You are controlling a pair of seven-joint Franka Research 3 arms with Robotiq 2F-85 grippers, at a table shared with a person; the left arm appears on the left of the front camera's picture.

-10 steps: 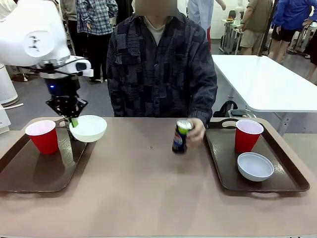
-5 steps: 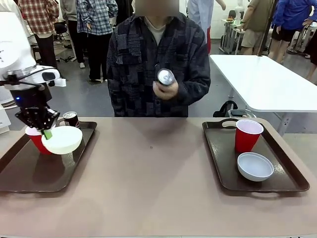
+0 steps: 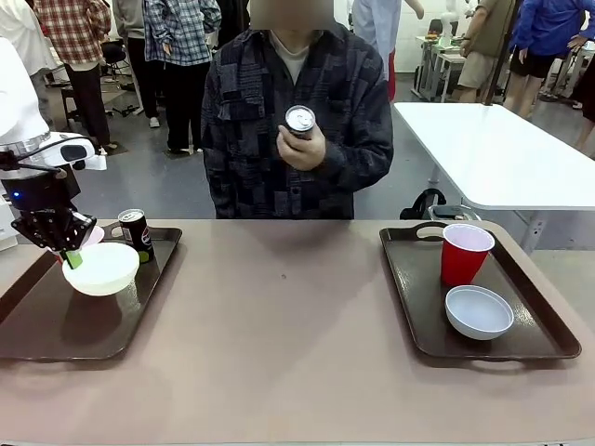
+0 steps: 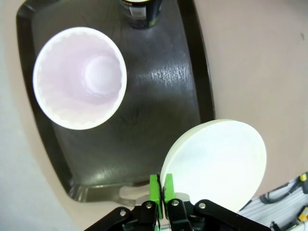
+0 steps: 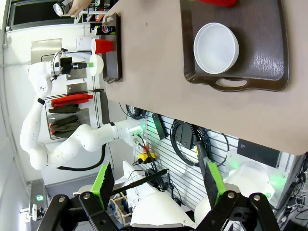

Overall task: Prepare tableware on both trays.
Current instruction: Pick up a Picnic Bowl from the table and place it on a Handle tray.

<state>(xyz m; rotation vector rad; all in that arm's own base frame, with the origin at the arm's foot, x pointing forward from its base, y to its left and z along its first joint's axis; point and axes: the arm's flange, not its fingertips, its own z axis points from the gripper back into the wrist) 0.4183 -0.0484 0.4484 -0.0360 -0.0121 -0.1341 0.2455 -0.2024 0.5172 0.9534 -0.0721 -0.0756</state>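
My left gripper [image 3: 67, 253] is shut on the rim of a shallow white bowl [image 3: 100, 268] and holds it just above the left tray [image 3: 56, 325]. In the left wrist view the green pads [image 4: 155, 185] pinch the bowl [image 4: 219, 161] edge. Below it, on the tray [image 4: 159, 86], stand a red cup [image 4: 79, 77] seen from above and a dark can [image 4: 141, 7]. From the front that can [image 3: 137, 230] stands at the tray's back. The person holds a second can [image 3: 299, 121] at chest height. The right tray [image 3: 418, 307] carries a red cup [image 3: 465, 253] and a white bowl [image 3: 479, 311]. My right gripper [image 5: 159, 180] is open, high and off to the side of the right tray [image 5: 269, 57] and its bowl [image 5: 216, 48].
The person sits at the far side of the brown table [image 3: 279, 334], between the two trays. A white table [image 3: 502, 149] stands behind at the right, with people farther back.
My left arm has carried the bowl leftward and lower over the left tray. The person has picked a can off the table and raised it to chest height.
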